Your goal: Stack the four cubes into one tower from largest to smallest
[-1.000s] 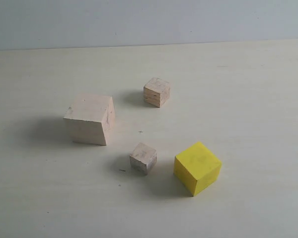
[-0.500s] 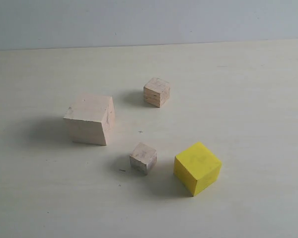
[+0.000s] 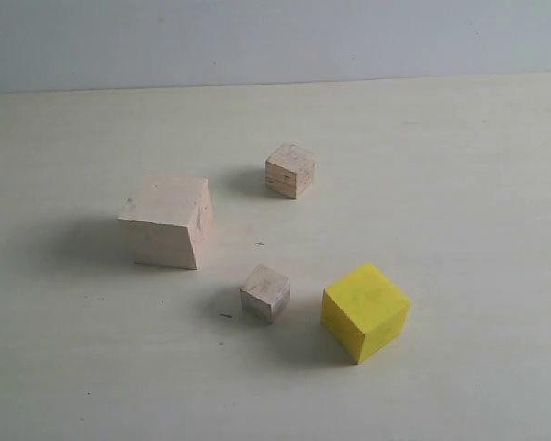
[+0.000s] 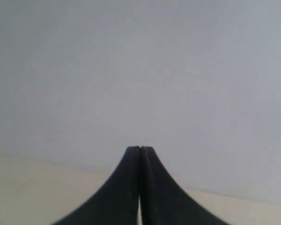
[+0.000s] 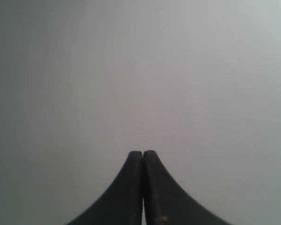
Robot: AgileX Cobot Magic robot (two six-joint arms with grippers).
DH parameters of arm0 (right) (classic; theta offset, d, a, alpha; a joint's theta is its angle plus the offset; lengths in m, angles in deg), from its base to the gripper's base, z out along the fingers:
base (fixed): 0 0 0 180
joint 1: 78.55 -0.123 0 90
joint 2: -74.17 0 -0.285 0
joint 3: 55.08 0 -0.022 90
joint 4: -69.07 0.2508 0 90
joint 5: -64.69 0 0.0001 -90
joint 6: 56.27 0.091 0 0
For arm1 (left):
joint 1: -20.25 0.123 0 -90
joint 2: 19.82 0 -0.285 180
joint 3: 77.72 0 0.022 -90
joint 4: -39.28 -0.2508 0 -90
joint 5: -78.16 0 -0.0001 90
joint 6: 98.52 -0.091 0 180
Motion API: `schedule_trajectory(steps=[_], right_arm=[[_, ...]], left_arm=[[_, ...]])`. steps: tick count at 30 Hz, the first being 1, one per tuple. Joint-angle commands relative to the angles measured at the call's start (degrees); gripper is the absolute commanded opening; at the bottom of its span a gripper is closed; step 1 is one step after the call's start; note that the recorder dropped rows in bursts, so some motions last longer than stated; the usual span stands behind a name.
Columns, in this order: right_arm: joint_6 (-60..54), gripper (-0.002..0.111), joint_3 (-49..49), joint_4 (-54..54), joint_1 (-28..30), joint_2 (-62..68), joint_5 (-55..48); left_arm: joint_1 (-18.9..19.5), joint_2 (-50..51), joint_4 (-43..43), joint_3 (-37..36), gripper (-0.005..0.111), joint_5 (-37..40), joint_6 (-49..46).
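The desk (image 3: 459,184) ran past the exterior view's left, right and lower edges; only its far edge showed. The large wooden cube (image 3: 166,220), the yellow cube (image 3: 365,310), the small wooden cube (image 3: 290,170) toward the far edge and the greyer small cube (image 3: 265,292) hid their back faces and undersides. A dark speck (image 3: 260,244) among the cubes and a dark dash (image 3: 225,316) beside the greyer cube were too small to identify. The left gripper (image 4: 140,149) and right gripper (image 5: 143,153) were cut off by their pictures' edges, only dark tips showing. Behind both, the background was blurred grey.
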Motion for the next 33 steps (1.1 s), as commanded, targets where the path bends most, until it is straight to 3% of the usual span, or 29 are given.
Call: schedule_trajectory(steps=[1, 5, 13, 17, 24, 29, 33], right_arm=[[3.0, 0.000, -0.4, -1.9, -3.4, -0.2, -4.2], [3.0, 0.000, -0.4, -1.9, -5.7, -0.2, -7.4], [3.6, 0.000, -0.4, -1.8, -9.6, -0.2, -18.3], [3.6, 0.000, -0.4, -1.6, -11.9, -0.2, -21.4], [3.6, 0.000, -0.4, -1.4, -14.0, 2.7, -23.2], [3.6, 0.000, -1.0, -1.4, -14.0, 7.9, -23.2], [3.3, 0.000, -2.5, -1.5, -14.0, 14.7, -23.3]], left_arm=[[-0.6, 9.6, 0.2, 6.6, 0.000, 9.6, -0.3], [-5.0, 15.6, 2.2, 9.7, 0.000, 13.4, -0.6], [-23.8, 22.0, 5.0, 10.3, 0.000, 12.4, -10.9], [-29.5, 23.4, 5.0, 10.7, 0.000, 15.6, -12.7], [-30.9, 26.5, 5.1, 13.6, 0.000, 25.7, -17.4], [-30.9, 26.5, 5.1, 13.6, 0.000, 25.2, -25.7], [-30.9, 26.6, 5.1, 13.6, 0.000, 24.4, -27.1]])
